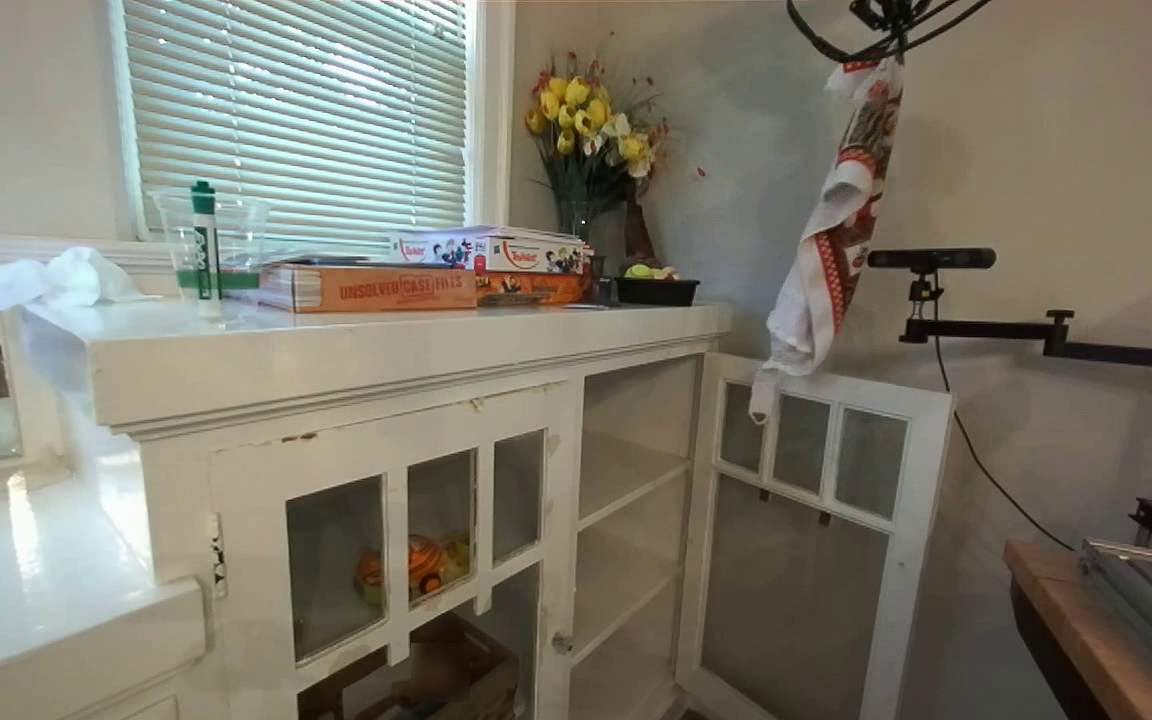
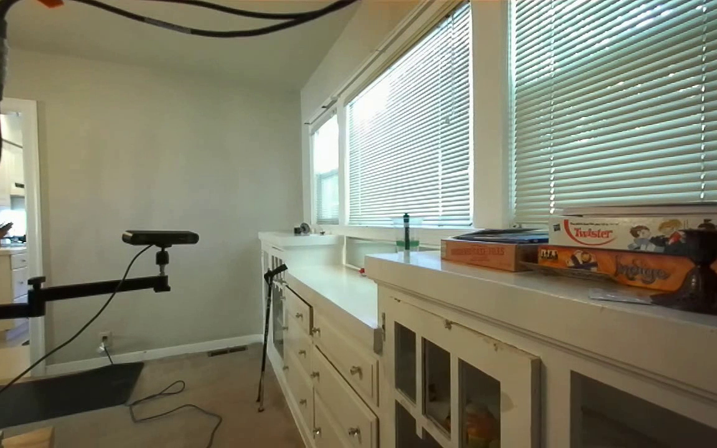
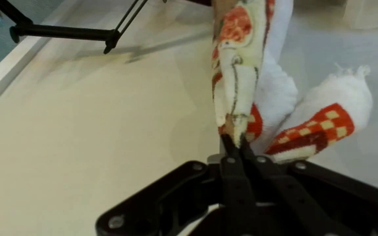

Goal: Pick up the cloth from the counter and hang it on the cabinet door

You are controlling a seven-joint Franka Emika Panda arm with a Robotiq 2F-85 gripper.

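Cloth (image 1: 841,230) held up off the table (image 1: 386,345), hung as a long twisted drop from the hand (image 3: 237,144); hand clamped on a pinch of it, as seen in wrist view; a short corner w/ red check & frayed white end is shown jutting out to one side of the grip; main length, printed red & cream, is seen trailing off ahead of the hand.

In an exterior view the cabinet door (image 1: 804,494) is swung open; cloth is seen above it, lower tip overlapping the top row of panes; contact w/ door can't be told; hand only partly framed there; cabinet shelves (image 1: 626,480) exposed beside the door; black camera (image 1: 931,258) seen next to the cloth, depth btwn the two can't be told.

On the table, in both exterior views: Twister box (image 1: 526,253) stacked atop an orange box (image 2: 638,269); case-files box (image 1: 396,290) set just beside; green marker (image 1: 206,240) stood upright at a clear cup (image 1: 241,250), inside or in front can't be told.

Also noted in an exterior view: crumpled white bag (image 1: 71,278) at table's end; flowers (image 1: 581,120) & small black tub (image 1: 656,291) placed near the opposite end; orange toy (image 1: 426,565) glimpsed thru the neighbouring door (image 1: 396,530); black candlestick (image 2: 701,280) stood by the boxes.
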